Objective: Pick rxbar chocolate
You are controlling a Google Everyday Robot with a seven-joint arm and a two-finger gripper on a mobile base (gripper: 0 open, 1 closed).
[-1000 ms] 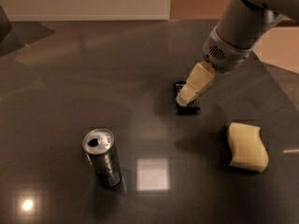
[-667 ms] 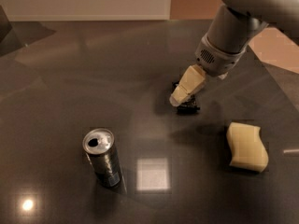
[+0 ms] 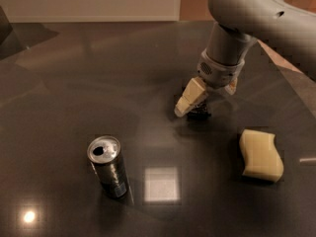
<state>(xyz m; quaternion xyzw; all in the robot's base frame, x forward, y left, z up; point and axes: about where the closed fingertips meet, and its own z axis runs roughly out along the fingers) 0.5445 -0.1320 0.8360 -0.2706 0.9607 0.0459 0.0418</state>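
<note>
The rxbar chocolate [image 3: 199, 114] shows as a small black shape on the dark table [image 3: 74, 83], right of centre and mostly hidden under the gripper. My gripper [image 3: 210, 94] hangs right over it on the grey arm coming in from the top right. Its two cream fingers [image 3: 190, 98] stand apart, and the near one points down-left with its tip at the bar's left end. The gripper is open and holds nothing.
A silver drink can [image 3: 107, 165] stands upright at the front left. A pale yellow wavy sponge [image 3: 260, 155] lies at the right, close to the bar. The table's right edge [image 3: 291, 78] runs diagonally behind the arm.
The arm has swung left and toward the camera, and the gripper has come lower over the bar. The can, sponge and bar have not moved.
</note>
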